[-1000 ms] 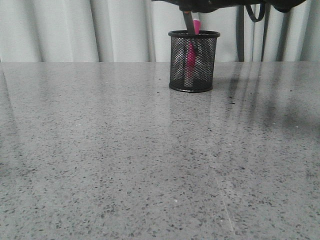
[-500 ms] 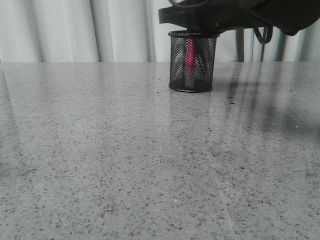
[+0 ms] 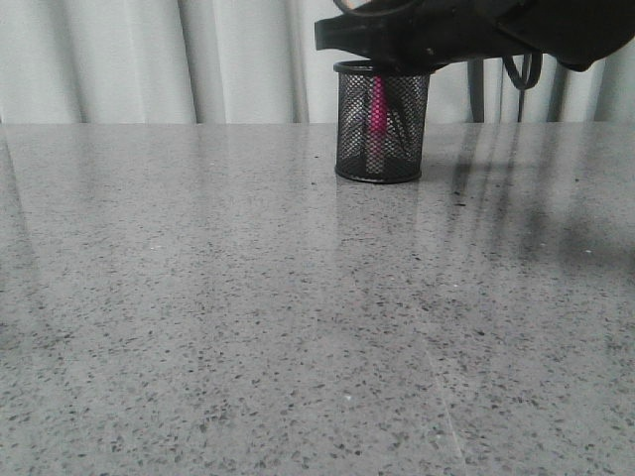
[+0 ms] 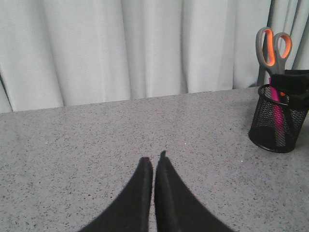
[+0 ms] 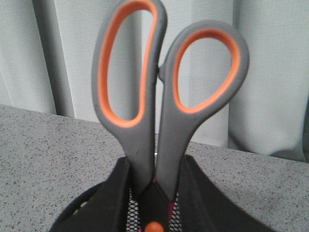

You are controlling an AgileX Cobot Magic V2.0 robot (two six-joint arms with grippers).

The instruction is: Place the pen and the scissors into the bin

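The left claw [image 4: 153,166] is being held shut, empty, high over the surface [image 3: 248,297]. Near the far edge, the scissors [image 5: 161,96] are being gripped by the right claw [image 5: 153,205], blades down in the bin [image 3: 383,124], beside the pen [image 3: 378,107].

Non-task items: desk [image 3: 248,297] with a grey speckled stone-look top, glossy, faint reflections and soft dark shadow streaks toward the right edge. Pale grey-white curtain [image 3: 149,59] hangs in vertical folds along the desk's far edge, spanning the full width in the front view. Same curtain fills the background in both wrist views. A darker vertical strip shows among the folds near the far right corner; can't tell what it is.
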